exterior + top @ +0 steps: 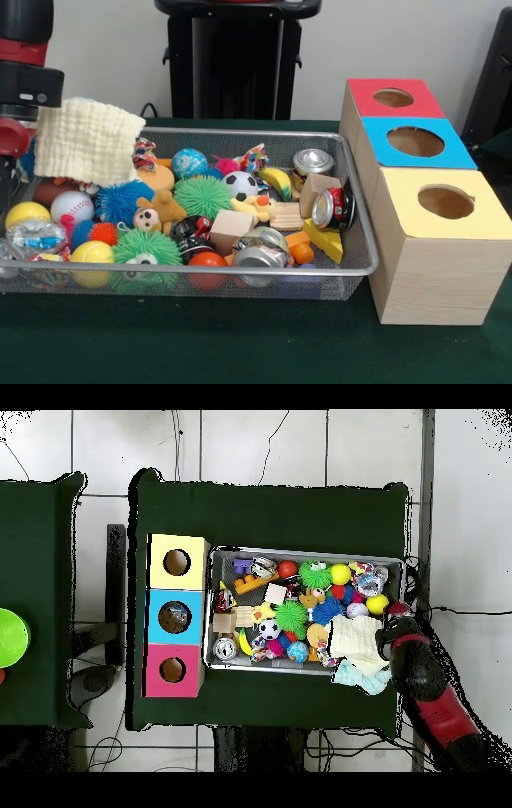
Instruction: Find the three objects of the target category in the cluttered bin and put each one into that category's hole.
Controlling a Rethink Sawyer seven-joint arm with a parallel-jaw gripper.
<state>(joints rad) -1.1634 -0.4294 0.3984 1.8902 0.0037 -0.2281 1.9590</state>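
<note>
At the bin's [362,240] left end in the front view, the arm [24,72] is beside a cream cloth [86,140] that lies over the toys. The pincer is hidden, so I cannot tell if it grips. Three cans may be the targets; the red can [334,208] lies sideways near the boxes [432,232], top facing front-left.

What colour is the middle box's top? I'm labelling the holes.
Blue top, clearest in the front view.
</note>
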